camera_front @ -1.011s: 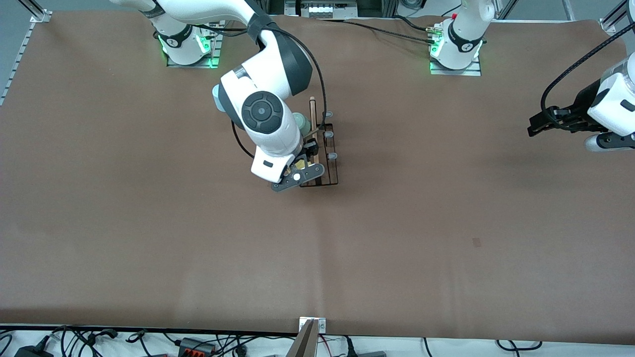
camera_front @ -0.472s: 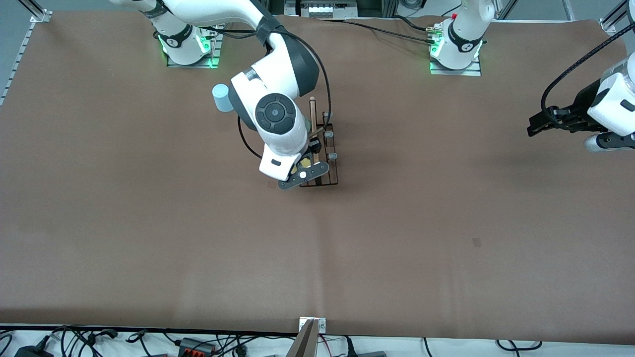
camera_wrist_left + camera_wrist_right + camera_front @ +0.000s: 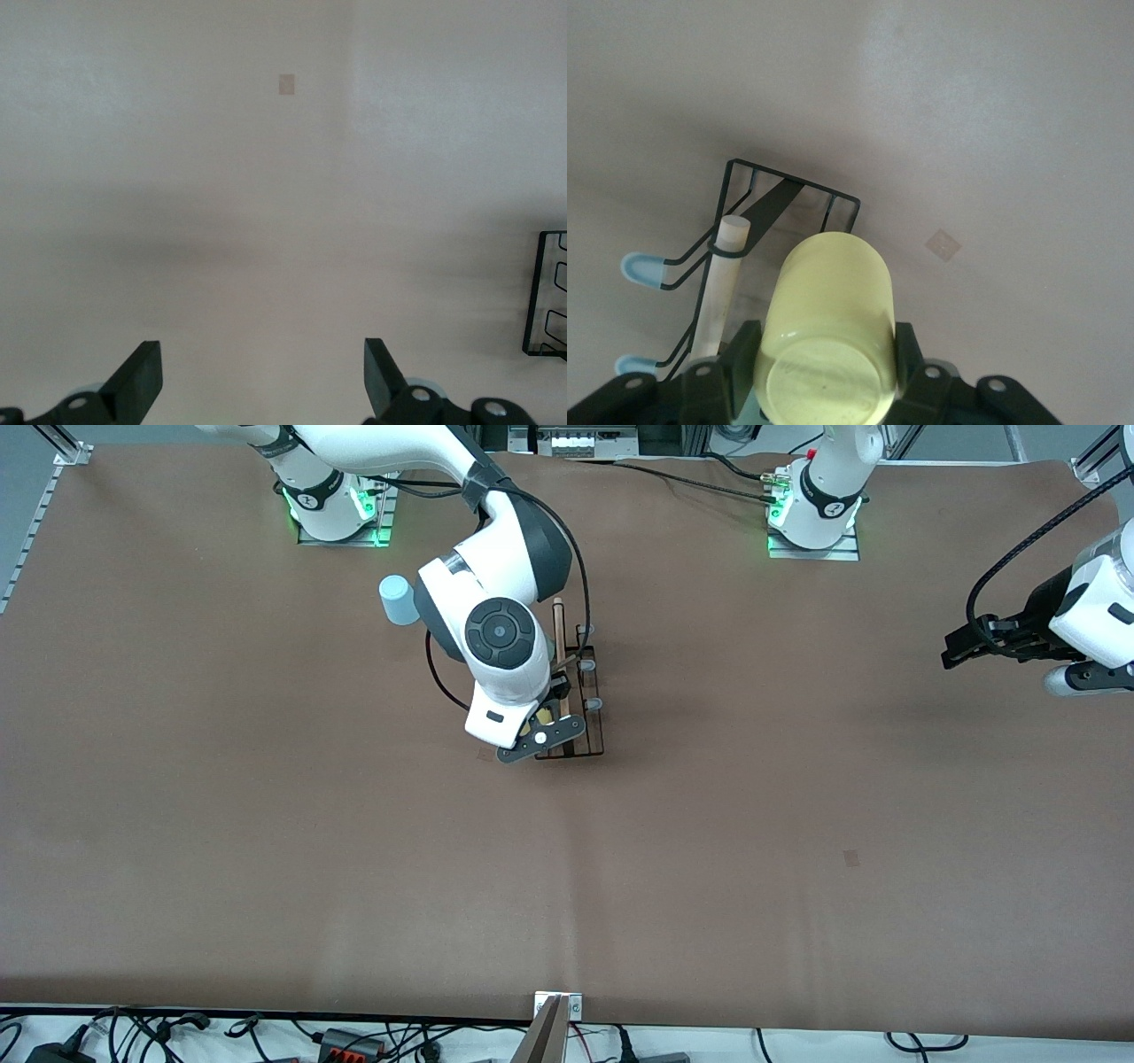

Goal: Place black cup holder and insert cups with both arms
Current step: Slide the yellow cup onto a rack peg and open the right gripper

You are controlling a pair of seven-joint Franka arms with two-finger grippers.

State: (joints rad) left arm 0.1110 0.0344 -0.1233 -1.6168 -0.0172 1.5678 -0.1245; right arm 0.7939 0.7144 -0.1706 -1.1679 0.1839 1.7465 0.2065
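The black cup holder (image 3: 586, 722) stands mid-table, its wooden rod (image 3: 558, 627) along the top. My right gripper (image 3: 539, 733) hangs over the holder's end nearer to the front camera, shut on the yellow cup (image 3: 543, 715). In the right wrist view the yellow cup (image 3: 828, 319) sits between the fingers (image 3: 737, 359) with its base toward the lens, beside the rod (image 3: 725, 283) and wire frame (image 3: 793, 190). A light blue cup (image 3: 398, 600) stands on the table next to the right arm. My left gripper (image 3: 961, 646) waits open and empty at the left arm's end of the table, its fingers (image 3: 142, 376) wide apart.
Both arm bases (image 3: 813, 509) stand along the table's edge farthest from the front camera. A small square mark (image 3: 851, 857) lies on the brown table cover. Cables (image 3: 354, 1041) run along the nearest edge. A corner of the holder (image 3: 545, 297) shows in the left wrist view.
The right arm's wrist swung toward the left arm's end, uncovering the light blue cup, and carried the yellow cup slightly closer over the holder. The left arm stayed still.
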